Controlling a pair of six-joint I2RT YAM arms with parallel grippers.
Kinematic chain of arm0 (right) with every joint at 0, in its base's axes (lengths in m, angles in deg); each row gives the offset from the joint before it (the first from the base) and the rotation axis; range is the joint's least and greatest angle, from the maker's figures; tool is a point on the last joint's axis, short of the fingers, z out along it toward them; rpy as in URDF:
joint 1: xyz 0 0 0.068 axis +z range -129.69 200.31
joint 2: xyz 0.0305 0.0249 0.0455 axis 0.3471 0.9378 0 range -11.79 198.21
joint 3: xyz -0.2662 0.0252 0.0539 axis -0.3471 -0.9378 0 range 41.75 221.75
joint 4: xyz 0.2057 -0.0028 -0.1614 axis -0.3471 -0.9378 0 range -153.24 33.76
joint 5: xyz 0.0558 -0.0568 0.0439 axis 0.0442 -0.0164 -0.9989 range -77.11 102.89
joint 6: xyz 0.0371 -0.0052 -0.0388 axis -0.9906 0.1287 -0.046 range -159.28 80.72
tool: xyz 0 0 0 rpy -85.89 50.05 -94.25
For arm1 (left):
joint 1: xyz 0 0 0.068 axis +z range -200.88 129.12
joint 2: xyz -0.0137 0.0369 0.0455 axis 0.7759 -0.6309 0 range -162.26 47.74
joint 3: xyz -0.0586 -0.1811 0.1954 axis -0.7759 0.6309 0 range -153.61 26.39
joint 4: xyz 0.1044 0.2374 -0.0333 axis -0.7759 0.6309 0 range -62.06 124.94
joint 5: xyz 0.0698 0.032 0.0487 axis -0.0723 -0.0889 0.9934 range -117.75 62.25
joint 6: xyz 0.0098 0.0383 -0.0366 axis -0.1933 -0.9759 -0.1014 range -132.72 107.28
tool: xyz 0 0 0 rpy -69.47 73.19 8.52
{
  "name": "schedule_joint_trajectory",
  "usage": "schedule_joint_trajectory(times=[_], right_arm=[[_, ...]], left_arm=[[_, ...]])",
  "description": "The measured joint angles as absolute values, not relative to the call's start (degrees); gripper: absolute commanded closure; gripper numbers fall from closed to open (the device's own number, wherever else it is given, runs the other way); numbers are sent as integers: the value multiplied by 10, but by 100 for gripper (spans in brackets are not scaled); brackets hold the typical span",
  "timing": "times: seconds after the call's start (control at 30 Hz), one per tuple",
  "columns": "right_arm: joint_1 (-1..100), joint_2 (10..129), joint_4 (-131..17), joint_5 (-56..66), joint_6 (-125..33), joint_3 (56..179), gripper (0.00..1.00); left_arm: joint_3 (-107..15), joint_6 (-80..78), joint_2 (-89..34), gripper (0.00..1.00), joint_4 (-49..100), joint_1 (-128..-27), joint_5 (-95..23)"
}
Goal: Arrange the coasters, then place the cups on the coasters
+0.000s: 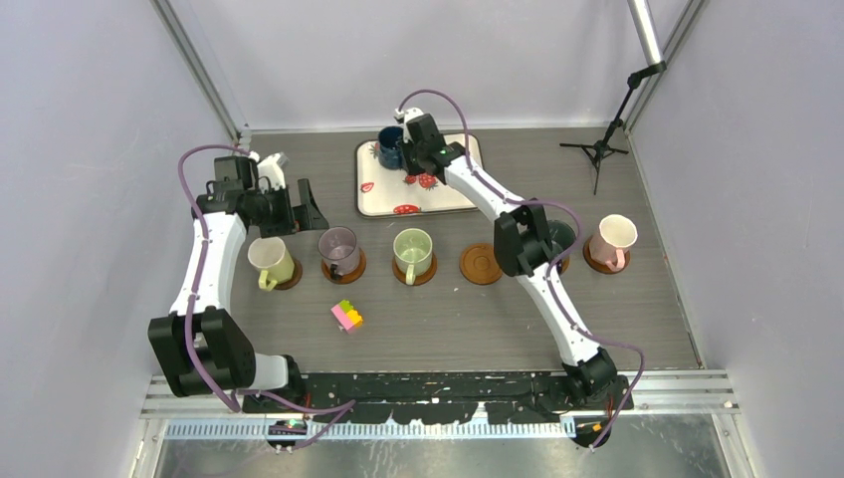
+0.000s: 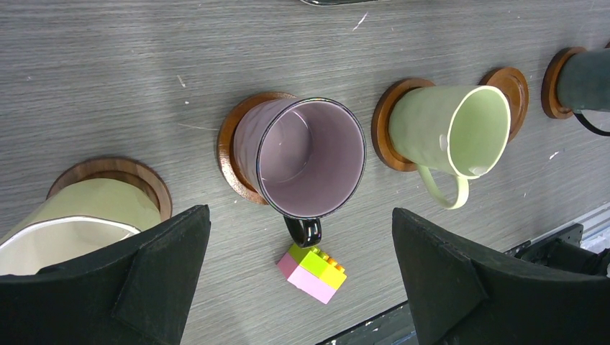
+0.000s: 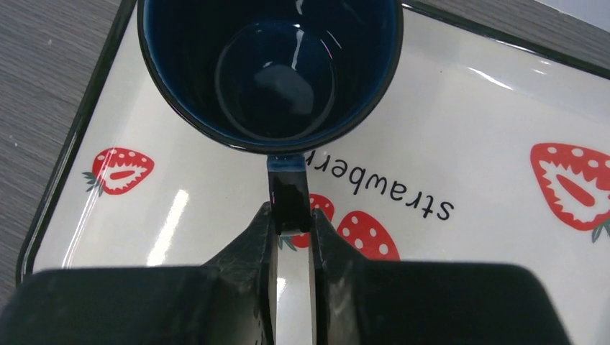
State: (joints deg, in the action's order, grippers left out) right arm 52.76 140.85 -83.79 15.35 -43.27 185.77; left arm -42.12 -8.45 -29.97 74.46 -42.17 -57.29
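The right gripper (image 3: 291, 215) is clamped shut on the handle (image 3: 288, 188) of the dark blue mug (image 3: 270, 72). The mug stands upright on the strawberry-print tray (image 3: 467, 100) at the far side of the surface (image 1: 448, 329). The left gripper (image 1: 299, 207) hangs wide open, holding nothing, above the cream-yellow mug (image 1: 267, 257) and the purple mug (image 1: 338, 246).

Nearer the arms runs a row of coasters. 1 bare coaster (image 1: 481, 264) lies just right of the pale green mug (image 1: 412, 249). The pink mug (image 1: 612, 239) sits on the last coaster at the right end, and a dark mug (image 2: 586, 79) sits on another, mostly hidden behind the right arm.

The blue mug looks like glazed ceramic, so it is probably stiff, fairly heavy, slick and easy to chip. Held by its narrow handle, its weight hangs to 1 side and it may tilt in the grip, so the lift and set-down should be slow.
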Motion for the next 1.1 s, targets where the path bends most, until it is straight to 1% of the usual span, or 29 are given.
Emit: schedule_joint_trajectory(times=[0.07,0.1,0.2,0.47,0.5,0.53,0.57,0.63,0.67,0.7,0.77,0.83,0.9,1.1], right_arm=[[528,1402,-825,160,-427,1840,99],[528,1394,-816,162,-424,1823,100],[528,1358,-802,168,-417,1766,100],[527,1223,-799,209,-406,1567,100],[527,1213,-799,215,-405,1551,97],[527,1200,-798,221,-405,1533,90],[527,1189,-800,227,-405,1516,81],[527,1178,-801,232,-405,1500,70],[527,1175,-803,233,-406,1497,63],[527,1175,-805,232,-409,1497,59],[527,1175,-818,231,-413,1498,53],[526,1177,-838,227,-418,1507,50],[525,1186,-859,225,-425,1531,50],[524,1226,-891,216,-436,1609,54]], left_arm=[[-421,-84,-299,0,745,-422,-573],[-421,-85,-299,0,744,-422,-573],[-421,-85,-299,0,745,-422,-573],[-419,-85,-298,0,745,-422,-571],[-419,-85,-297,0,745,-422,-571],[-418,-85,-296,0,745,-422,-571],[-418,-85,-296,0,745,-422,-571],[-417,-85,-295,0,745,-422,-571],[-417,-85,-295,0,745,-422,-571],[-417,-84,-295,0,745,-422,-571],[-417,-84,-295,0,745,-422,-571],[-417,-84,-295,0,745,-422,-571],[-417,-84,-295,0,745,-422,-571],[-417,-85,-295,0,745,-422,-567]])
